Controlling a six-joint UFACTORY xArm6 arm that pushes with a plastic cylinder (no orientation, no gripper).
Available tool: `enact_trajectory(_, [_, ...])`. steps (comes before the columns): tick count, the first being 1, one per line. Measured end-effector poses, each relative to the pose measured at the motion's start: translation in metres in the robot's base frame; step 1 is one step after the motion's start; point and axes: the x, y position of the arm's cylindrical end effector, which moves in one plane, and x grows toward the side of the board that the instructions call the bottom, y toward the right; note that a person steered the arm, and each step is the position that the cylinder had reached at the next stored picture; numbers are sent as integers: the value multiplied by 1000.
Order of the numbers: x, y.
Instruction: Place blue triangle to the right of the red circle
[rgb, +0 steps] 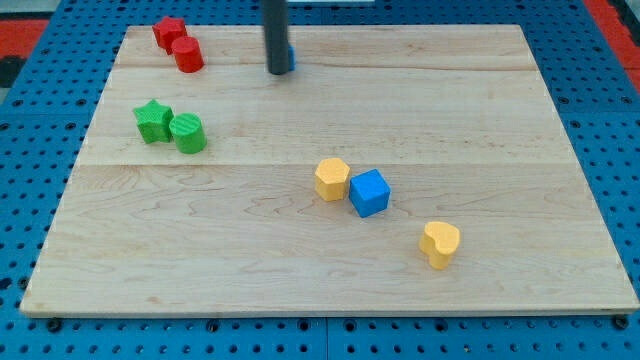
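The red circle (187, 54) lies near the view's top left, touching a red star (168, 32) just above and left of it. My tip (278, 71) stands near the view's top middle, well right of the red circle. The blue triangle (291, 55) is almost wholly hidden behind the rod; only a blue sliver shows at the rod's right edge, touching it.
A green star (153, 121) and a green circle (187, 132) sit together at the left. A yellow hexagon (332, 179) touches a blue cube (369, 192) near the middle. A yellow heart (439, 243) lies at the lower right. The wooden board (480, 110) rests on a blue pegboard.
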Motion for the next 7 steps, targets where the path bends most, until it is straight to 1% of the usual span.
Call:
enact_trajectory(1, [18, 28])
enact_trajectory(2, [1, 52])
enact_trajectory(3, [-24, 22])
enact_trajectory(4, [2, -68])
enact_trajectory(5, [3, -77])
enact_trajectory(6, [10, 16])
enact_trajectory(7, [23, 161])
